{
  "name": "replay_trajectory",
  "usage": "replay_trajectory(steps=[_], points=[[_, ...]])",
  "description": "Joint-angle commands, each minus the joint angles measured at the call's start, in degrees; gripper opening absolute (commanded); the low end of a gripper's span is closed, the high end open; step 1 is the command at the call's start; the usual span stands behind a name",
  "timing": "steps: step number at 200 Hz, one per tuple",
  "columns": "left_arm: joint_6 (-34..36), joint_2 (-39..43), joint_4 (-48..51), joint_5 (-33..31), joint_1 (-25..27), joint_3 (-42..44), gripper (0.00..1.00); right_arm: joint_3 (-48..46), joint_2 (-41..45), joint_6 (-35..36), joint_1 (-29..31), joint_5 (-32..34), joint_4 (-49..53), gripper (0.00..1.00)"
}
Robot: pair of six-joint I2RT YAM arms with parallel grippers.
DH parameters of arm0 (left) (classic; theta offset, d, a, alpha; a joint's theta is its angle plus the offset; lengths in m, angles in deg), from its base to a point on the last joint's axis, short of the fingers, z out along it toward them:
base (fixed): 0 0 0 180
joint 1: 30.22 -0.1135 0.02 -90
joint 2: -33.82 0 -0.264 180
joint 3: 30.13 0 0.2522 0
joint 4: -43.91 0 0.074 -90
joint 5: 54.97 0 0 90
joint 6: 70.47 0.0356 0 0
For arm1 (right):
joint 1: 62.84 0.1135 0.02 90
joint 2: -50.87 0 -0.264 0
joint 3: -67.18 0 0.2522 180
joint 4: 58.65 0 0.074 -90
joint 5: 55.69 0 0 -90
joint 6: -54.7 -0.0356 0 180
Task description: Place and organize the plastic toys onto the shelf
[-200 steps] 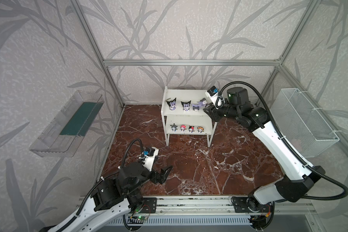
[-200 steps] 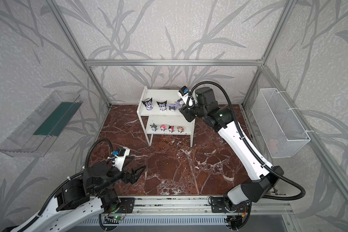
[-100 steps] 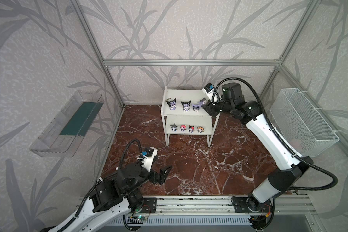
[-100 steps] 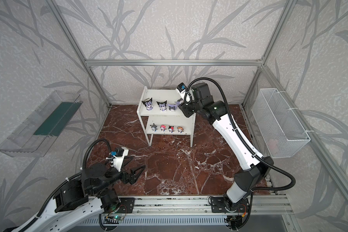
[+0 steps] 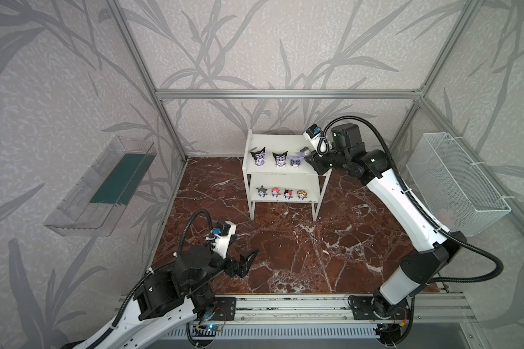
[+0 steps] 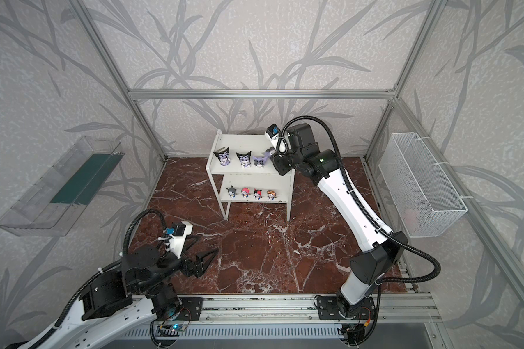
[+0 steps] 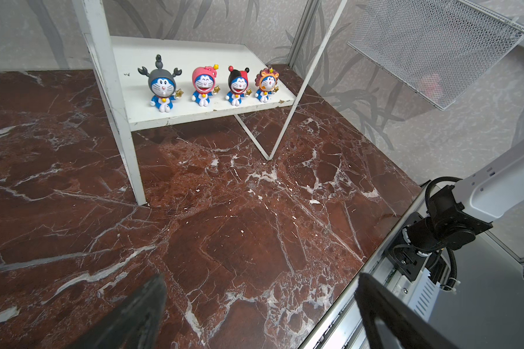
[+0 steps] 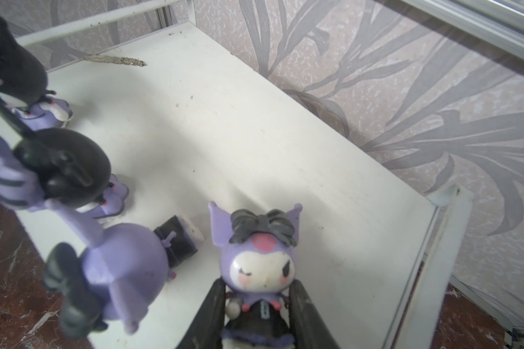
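The right end effector [image 8: 257,290] is clamped on a lavender plastic figurine with a grey bow [image 8: 259,263] at the right end of the top board of the white two-tier metal shelf [image 5: 277,142], beside three pointed-eared figurines [image 5: 279,158]. The left end effector [image 7: 257,284] hangs with its jaws wide apart over the near-left red marble desk [image 5: 285,256].

A clear plastic tray [image 5: 73,217] hangs on the left wall with a dark green liner [image 5: 118,178] lying in it. A white wire-mesh basket [image 5: 466,169] hangs on the right wall, with something pale pink [image 6: 410,216] dimly showing through its mesh. The red-brown marble floor [image 5: 285,256], veined in white, sits inside an aluminium frame [image 5: 285,94] backed by grey leaf-patterned wallpaper [image 5: 254,45], with a metal rail [image 5: 285,305] along its near edge.
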Motion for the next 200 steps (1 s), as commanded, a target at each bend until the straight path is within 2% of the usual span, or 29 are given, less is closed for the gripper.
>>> replay_trajectory(steps=[1,45,107,137,200], points=[[0.31,0.56,-0.41,-0.8,0.14,0.41,0.99,0.64,0.77,-0.24,-0.27,1.54,-0.01,0.26],[0.48,0.65,-0.64,-0.63,0.18,0.32,0.99,-0.2,1.95,-0.64,-0.38,1.7,-1.56,0.2],[2.11,-1.68,-1.55,-2.51,0.05,-1.83,0.99,-5.68,9.44,0.87,-0.4,5.18,-8.89,0.17],[3.05,-6.64,-4.35,-1.91,0.08,-5.11,1.0,-16.97,18.38,2.58,0.4,3.14,-18.02,0.16],[3.8,-20.33,-16.95,4.68,0.05,-12.98,0.99,-44.04,40.12,10.29,8.88,3.41,-33.83,0.15]])
